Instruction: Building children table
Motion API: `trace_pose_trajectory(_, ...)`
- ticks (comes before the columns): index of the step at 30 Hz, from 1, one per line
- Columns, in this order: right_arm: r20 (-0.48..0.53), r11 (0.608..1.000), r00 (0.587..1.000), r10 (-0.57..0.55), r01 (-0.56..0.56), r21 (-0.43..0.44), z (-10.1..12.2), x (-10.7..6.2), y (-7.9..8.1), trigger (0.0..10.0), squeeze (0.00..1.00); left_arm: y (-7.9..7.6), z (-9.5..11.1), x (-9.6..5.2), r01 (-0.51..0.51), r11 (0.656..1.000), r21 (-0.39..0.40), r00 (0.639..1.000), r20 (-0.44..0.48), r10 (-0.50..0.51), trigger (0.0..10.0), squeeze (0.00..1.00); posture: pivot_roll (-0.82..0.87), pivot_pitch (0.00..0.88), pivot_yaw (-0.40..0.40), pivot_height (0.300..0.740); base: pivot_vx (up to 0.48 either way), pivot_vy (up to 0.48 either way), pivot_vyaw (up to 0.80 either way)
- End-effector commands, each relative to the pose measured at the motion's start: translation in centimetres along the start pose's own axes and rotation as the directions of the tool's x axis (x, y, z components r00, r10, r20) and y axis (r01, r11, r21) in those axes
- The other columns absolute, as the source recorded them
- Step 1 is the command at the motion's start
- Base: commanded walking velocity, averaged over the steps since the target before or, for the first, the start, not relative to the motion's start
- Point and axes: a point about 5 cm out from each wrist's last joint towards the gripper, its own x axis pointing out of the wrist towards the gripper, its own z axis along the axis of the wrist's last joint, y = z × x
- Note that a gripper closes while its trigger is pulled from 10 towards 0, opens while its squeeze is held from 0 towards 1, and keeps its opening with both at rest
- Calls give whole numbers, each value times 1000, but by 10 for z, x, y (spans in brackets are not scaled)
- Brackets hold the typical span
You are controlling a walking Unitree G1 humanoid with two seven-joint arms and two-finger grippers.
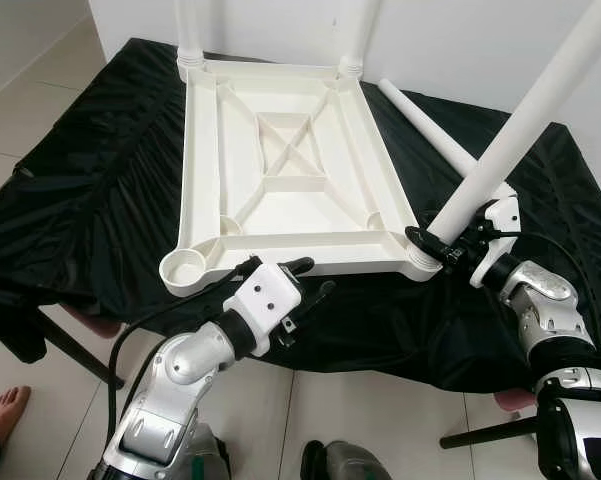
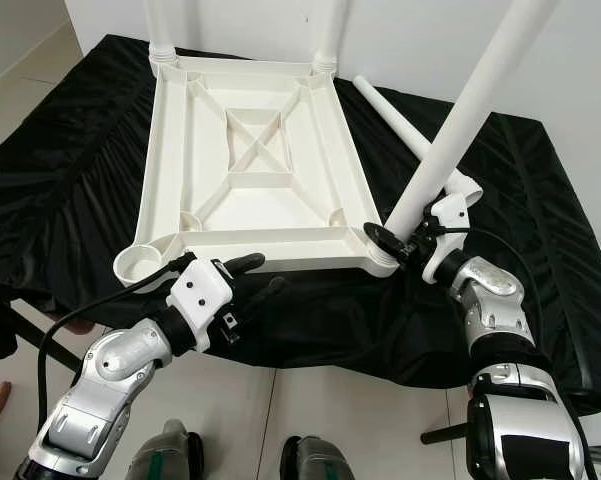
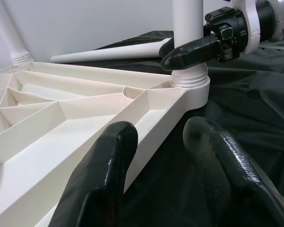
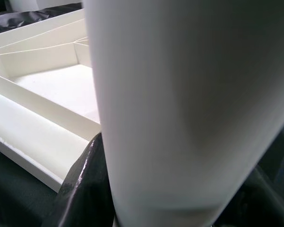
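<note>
Left eye view: white plastic tabletop (image 1: pixel 280 170) upside down on black-draped desk (image 1: pixel 100 200). Two far legs seated; third white tube leg (image 1: pixel 525 125) in near-right socket, right gripper (image 1: pixel 442 248) clamped on base. Near-left round socket (image 1: pixel 185 270) empty; spare white leg (image 1: pixel 430 135) lies right of tabletop.

Left wrist view: left gripper (image 3: pixel 163 156) jaws parted, straddling tabletop's near rim, holding nothing.

Judgement: three of four legs in.

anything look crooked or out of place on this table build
Yes. The leg held by the right end effector leans away from its corner socket, while the two far legs stand straight. A spare leg lies loose on the black cloth, and the near-left socket is empty.
</note>
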Motion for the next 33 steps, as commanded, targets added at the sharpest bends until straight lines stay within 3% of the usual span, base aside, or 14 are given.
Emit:
trace_pose_trajectory(1, 10, 999, 999, -46, 46, 8, -3, -8, -3, 10000, 0, 0, 0, 1, -37, 999, -11, 999, -2, 37, 10000, 0, 22, 72, -83, 740, 0, 0, 0)
trace_pose_trajectory(6, 52, 998, 997, -65, 64, 19, -1, -7, 3, 10000, 0, 0, 0, 1, -39, 999, -12, 999, -2, 39, 10000, 0, 20, 73, -84, 740, 0, 0, 0)
trace_pose_trajectory(9, 119, 995, 988, -97, 93, 40, 4, -2, 16, 10000, 0, 0, 0, 1, -40, 999, -15, 999, -1, 40, 10000, 0, 18, 73, -86, 740, 0, 0, 0)
trace_pose_trajectory(16, 145, 992, 982, -122, 116, 50, 7, 0, 26, 10000, 0, -1, 0, 2, -39, 999, -17, 999, -1, 39, 10000, 0, 17, 72, -86, 740, 0, 0, 0)
trace_pose_trajectory(21, 163, 980, 967, -195, 186, 67, 9, 7, 47, 10000, 0, -1, -1, 2, -41, 999, -15, 999, -3, 41, 10000, 0, 23, 68, -93, 740, 0, 0, 0)
trace_pose_trajectory(24, 147, 940, 929, -340, 331, 81, 11, 14, 61, 10000, 0, 1, -1, 1, -48, 999, -14, 999, -4, 48, 10000, 0, 27, 69, -96, 740, 0, 0, 0)
trace_pose_trajectory(28, 124, 887, 879, -460, 448, 115, 12, 17, 63, 10000, 0, 0, -1, 1, -50, 999, -15, 999, -5, 50, 10000, 0, 31, 71, -100, 740, 0, 0, 0)
trace_pose_trajectory(29, 107, 851, 845, -523, 511, 125, 11, 18, 62, 10000, 0, 0, -1, 1, -51, 999, -16, 999, -5, 51, 10000, 0, 31, 71, -100, 740, 0, 0, 0)
trace_pose_trajectory(30, 107, 851, 845, -523, 511, 125, 11, 18, 62, 10000, 0, 0, -1, 1, -51, 999, -16, 999, -5, 51, 10000, 0, 31, 71, -100, 740, 0, 0, 0)
trace_pose_trajectory(33, 55, 765, 767, -640, 629, 138, 7, 19, 66, 10000, 0, -1, -1, 1, -51, 998, -21, 999, -5, 51, 10000, 0, 36, 69, -106, 740, 0, 0, 0)
